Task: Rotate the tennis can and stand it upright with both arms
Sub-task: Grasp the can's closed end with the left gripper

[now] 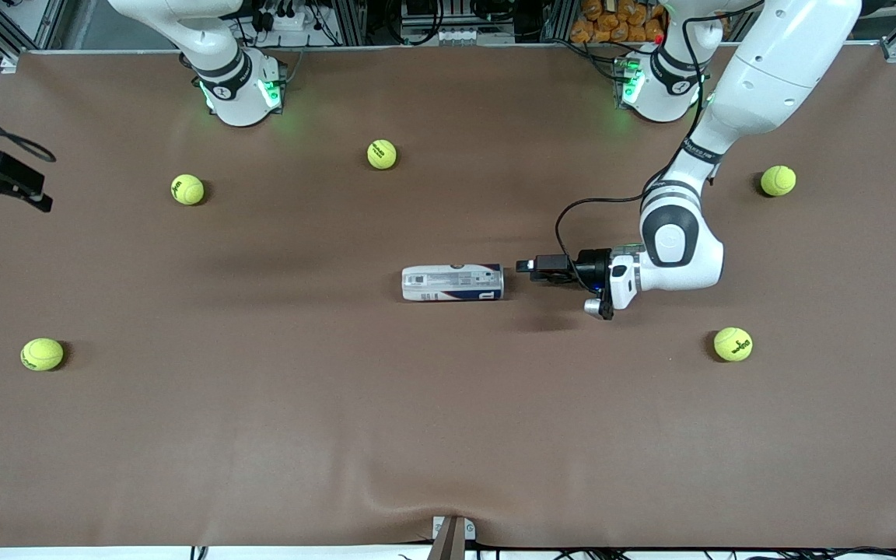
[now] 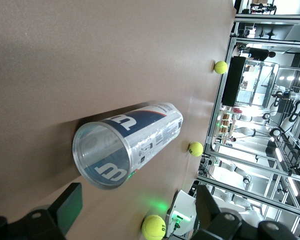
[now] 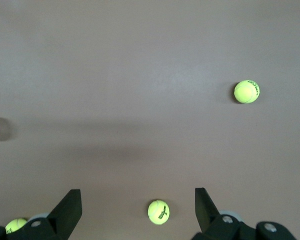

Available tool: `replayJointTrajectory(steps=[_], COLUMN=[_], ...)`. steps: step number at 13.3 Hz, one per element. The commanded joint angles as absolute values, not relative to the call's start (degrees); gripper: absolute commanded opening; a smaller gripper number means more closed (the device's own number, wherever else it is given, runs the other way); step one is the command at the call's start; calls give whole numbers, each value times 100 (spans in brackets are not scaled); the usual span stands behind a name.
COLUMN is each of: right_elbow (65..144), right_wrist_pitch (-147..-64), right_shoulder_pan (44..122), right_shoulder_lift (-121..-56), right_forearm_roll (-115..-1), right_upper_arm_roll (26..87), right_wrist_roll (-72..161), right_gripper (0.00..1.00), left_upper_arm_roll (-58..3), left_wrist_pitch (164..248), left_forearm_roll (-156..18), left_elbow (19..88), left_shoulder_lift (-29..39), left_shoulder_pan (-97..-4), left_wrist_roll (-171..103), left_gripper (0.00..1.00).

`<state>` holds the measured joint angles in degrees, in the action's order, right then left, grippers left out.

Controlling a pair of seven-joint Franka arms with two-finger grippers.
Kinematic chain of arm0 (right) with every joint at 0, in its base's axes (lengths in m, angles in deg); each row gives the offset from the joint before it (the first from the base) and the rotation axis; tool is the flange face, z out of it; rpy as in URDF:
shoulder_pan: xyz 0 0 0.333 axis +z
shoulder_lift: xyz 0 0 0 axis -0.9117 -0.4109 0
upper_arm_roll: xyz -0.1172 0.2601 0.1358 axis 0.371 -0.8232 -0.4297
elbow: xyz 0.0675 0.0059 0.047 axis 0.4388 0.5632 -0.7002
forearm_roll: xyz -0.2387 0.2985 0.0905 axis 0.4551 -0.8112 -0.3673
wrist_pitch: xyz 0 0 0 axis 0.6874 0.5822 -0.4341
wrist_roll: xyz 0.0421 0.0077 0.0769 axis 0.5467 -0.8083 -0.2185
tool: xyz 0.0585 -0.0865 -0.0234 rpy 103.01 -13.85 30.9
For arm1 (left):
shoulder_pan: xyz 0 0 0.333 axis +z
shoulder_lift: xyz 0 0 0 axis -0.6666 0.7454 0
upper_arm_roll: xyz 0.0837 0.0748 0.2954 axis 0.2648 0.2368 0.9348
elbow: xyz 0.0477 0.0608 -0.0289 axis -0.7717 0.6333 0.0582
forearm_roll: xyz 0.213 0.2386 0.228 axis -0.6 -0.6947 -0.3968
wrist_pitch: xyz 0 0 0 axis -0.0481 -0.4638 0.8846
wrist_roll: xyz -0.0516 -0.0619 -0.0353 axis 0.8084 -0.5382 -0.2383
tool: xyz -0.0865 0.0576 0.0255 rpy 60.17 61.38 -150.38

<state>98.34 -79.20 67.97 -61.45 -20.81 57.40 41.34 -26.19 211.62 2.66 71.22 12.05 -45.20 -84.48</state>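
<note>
while the tennis can (image 1: 453, 282) lies sideways, left gripper (image 1: 524, 267) fingers wide, empty, right gripper (image 3: 138, 209) fingers wide, empty

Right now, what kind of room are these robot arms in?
Probably a robot lab. Two white arms are bolted along one edge of a brown-covered table, with metal frames and cables around it. A tennis can lies on its side among loose tennis balls, like a set-up practice test.

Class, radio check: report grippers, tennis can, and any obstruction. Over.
Left gripper open, level with the open end of the tennis can, not touching. Right gripper open, high above the table. Can lying on its side. Nothing in the way.
</note>
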Motion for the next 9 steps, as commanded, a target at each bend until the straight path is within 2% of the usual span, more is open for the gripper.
replayJointTrajectory(steps=[1, 5, 9], right_elbow=[9762, 9771, 9771], right_wrist_pitch=[-7655, -7646, -7663], right_shoulder_pan=[6636, 6539, 6548], right_shoulder_lift=[-6033, -6033, -6051], right_forearm_roll=[-2110, -2101, -2119], right_upper_arm_roll=[5603, 5647, 5629], right_wrist_roll=[4183, 4157, 4166], right_gripper=[100, 100, 100], left_upper_arm_roll=[-2639, -2639, -2639], left_wrist_pitch=[21253, 21253, 21253], left_forearm_roll=[673, 1016, 1350], left_elbow=[6964, 6718, 6639], left_shoulder_lift=[1460, 1847, 1865], left_shoulder_pan=[-4611, -4716, -4962], left_wrist_roll=[-8828, -9188, -9198], left_gripper=[100, 100, 100])
